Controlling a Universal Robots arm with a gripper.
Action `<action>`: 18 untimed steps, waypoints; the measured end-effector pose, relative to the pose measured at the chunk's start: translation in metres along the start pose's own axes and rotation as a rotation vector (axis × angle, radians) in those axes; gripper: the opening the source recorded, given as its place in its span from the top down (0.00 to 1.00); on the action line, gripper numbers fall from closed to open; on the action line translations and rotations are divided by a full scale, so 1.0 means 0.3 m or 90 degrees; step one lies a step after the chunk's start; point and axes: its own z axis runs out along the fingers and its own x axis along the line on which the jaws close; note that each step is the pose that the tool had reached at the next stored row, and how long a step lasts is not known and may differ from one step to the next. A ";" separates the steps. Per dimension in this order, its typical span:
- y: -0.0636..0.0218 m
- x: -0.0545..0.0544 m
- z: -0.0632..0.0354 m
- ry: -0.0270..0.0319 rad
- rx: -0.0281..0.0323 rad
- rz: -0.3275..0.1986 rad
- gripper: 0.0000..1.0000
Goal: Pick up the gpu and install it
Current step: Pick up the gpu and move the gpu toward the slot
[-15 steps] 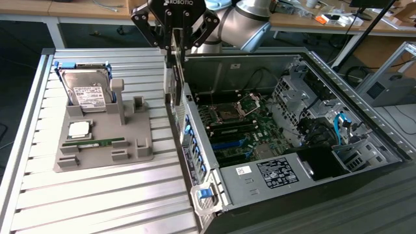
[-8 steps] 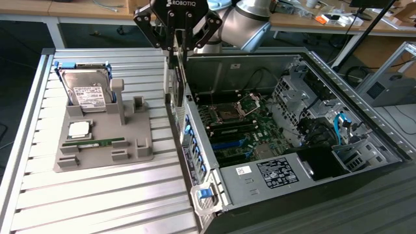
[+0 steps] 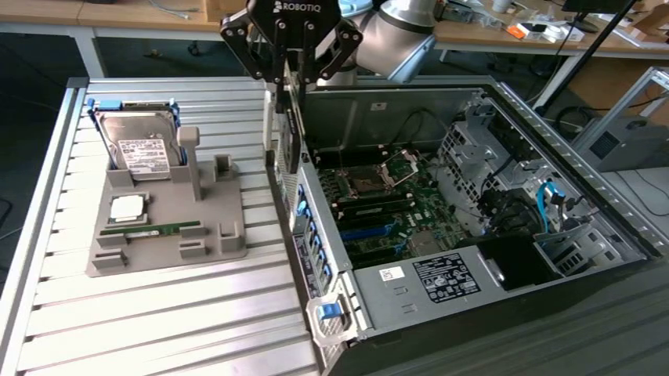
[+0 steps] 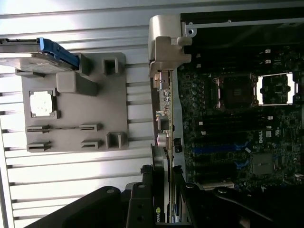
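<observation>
**A:** Surroundings?
**B:** Grey holder tray [image 3: 209, 243] on slatted surface [image 3: 157, 321], carrying upright hard drive [image 3: 141, 145] and memory stick [image 3: 157, 231]. Open computer case [image 3: 356, 106] just beside it.
**A:** Gpu?
**B:** Gpu [image 3: 288, 117] edge-on, gripped partway along its top edge by the closed end effector [image 3: 291, 78]. Long axis lies roughly level, at the case's side wall.

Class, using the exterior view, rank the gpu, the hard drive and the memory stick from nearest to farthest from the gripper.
1. gpu: clamped in the gripper, at the case's open edge.
2. hard drive: upright at the grey holder's far end, toward the exterior view's left.
3. memory stick: lying near the holder's near end.
</observation>
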 end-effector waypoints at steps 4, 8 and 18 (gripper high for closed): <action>-0.006 -0.009 0.000 0.0001 0.0000 0.000 0.73; -0.011 -0.017 0.001 0.0002 0.0000 0.000 0.73; -0.023 -0.042 0.002 0.0006 0.0001 0.000 0.73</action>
